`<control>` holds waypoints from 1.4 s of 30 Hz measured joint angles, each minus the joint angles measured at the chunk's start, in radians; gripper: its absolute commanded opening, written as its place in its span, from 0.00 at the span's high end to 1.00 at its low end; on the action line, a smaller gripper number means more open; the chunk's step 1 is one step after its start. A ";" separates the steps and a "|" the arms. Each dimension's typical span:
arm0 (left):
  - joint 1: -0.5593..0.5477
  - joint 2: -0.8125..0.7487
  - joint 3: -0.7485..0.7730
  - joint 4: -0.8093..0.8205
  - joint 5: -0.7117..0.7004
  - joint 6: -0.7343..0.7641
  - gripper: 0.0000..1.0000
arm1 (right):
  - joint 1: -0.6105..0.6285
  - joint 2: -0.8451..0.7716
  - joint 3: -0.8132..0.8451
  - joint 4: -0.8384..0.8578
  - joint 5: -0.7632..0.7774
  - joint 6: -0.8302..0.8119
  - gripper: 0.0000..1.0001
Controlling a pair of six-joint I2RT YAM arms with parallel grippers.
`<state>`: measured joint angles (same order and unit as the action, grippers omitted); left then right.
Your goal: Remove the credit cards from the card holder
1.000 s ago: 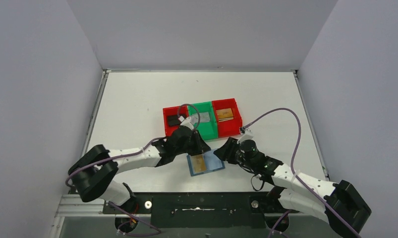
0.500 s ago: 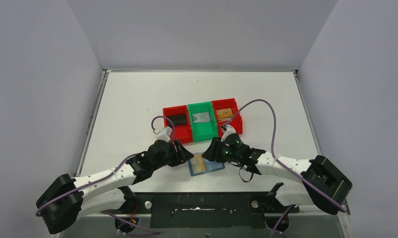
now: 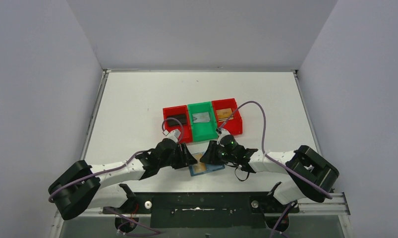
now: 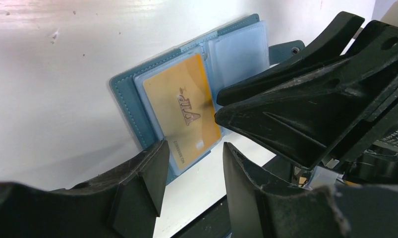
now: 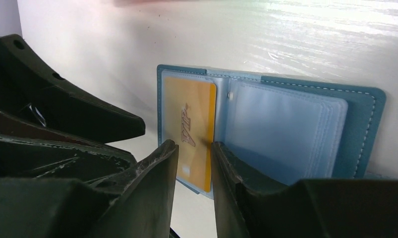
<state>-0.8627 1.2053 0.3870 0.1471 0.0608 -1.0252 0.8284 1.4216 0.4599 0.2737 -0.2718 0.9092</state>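
Observation:
The teal card holder (image 5: 365, 106) lies open on the table, its clear pockets facing up. A gold credit card (image 5: 189, 129) marked VIP sits in its left pocket. My right gripper (image 5: 194, 153) hovers low over that card's inner edge, jaws narrowly open with nothing between them. Facing it from the other side, my left gripper (image 4: 192, 171) stands open and empty at the holder's near edge (image 4: 125, 99), by the gold card (image 4: 182, 109). In the top view both grippers, left (image 3: 191, 161) and right (image 3: 209, 156), meet over the card holder (image 3: 214, 167).
Behind the holder three bins stand in a row: a red one (image 3: 168, 113) with a black card, a green one (image 3: 206, 133) with a silver card, a red one (image 3: 235, 128) with a gold-brown card. The table's near edge lies just below the holder.
My left arm has drawn back from the bins to the holder's left side and its gripper has opened. My right gripper has slid left over the holder, its jaws narrowing.

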 measured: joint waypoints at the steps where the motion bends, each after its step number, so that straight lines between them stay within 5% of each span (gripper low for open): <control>1: 0.000 0.015 0.004 0.006 0.006 0.003 0.57 | 0.000 0.004 -0.002 0.008 -0.002 0.004 0.69; 21: -0.009 0.180 0.066 0.051 0.031 0.039 0.73 | 0.000 0.031 -0.092 0.165 0.010 0.123 0.73; 34: -0.042 0.185 0.091 0.005 -0.030 0.038 0.75 | -0.025 0.032 -0.159 0.271 -0.030 0.177 1.00; 42: -0.046 0.180 0.091 -0.005 -0.050 0.035 0.75 | -0.045 0.031 -0.183 0.317 -0.052 0.199 1.00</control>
<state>-0.9085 1.3857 0.4782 0.1421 0.0109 -0.9901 0.7837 1.4528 0.2768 0.5903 -0.3241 1.1080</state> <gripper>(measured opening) 0.246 0.022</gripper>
